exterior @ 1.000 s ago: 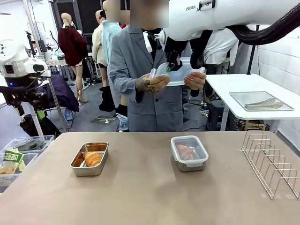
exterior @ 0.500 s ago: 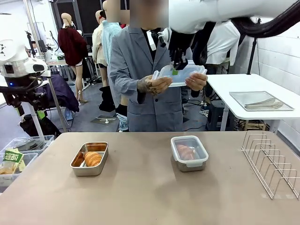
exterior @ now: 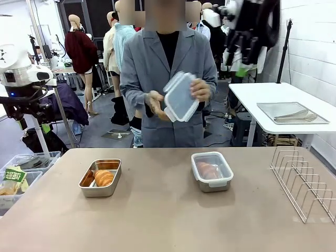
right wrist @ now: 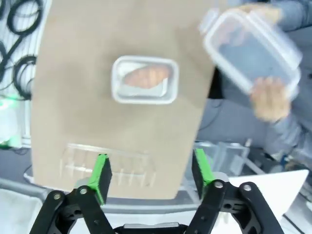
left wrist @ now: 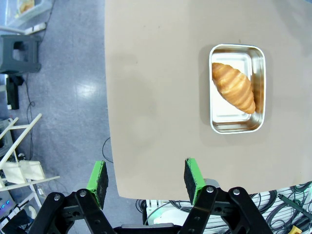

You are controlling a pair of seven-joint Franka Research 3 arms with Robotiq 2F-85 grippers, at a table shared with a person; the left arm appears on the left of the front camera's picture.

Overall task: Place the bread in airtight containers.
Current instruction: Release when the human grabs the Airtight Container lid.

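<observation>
Open pan (exterior: 100,177), worktop (exterior: 157,210) left half, mid-depth: one croissant (exterior: 103,178) inside, no lid. 
Lidded pan (exterior: 211,170), right of centre: second croissant (exterior: 208,169) under its clear cover. 
Spare clear lid (exterior: 180,96): tilted in the person's hands (exterior: 201,90) beyond the far edge. 
Left gripper (left wrist: 146,178): jaws wide apart, empty, high above the worktop's edge, open pan ahead and off to one side. 
Right gripper (right wrist: 151,171): jaws wide, empty, lidded pan far below between the fingers' lines.
</observation>
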